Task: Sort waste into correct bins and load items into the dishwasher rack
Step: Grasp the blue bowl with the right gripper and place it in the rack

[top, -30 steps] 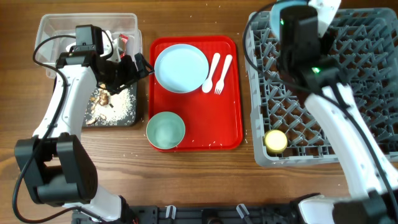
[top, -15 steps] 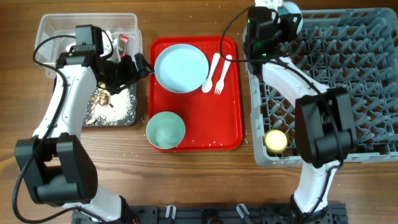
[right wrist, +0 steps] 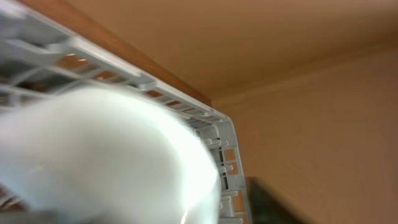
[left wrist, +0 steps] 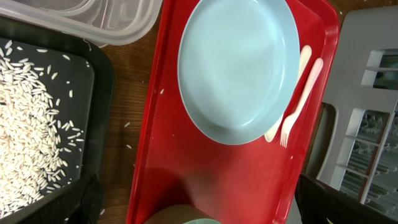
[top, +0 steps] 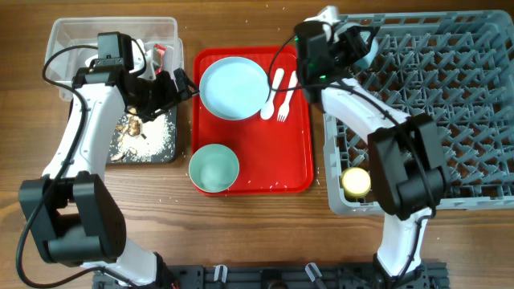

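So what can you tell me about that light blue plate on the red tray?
The plate is round, pale blue and smooth, plastic by its look, with a shallow raised rim. It looks empty and clean. It lies flat, right way up, at the far end of the red tray. A white spoon lies against its right edge seen from above, a fork just beyond. The bowl nearer the front sits apart from it.
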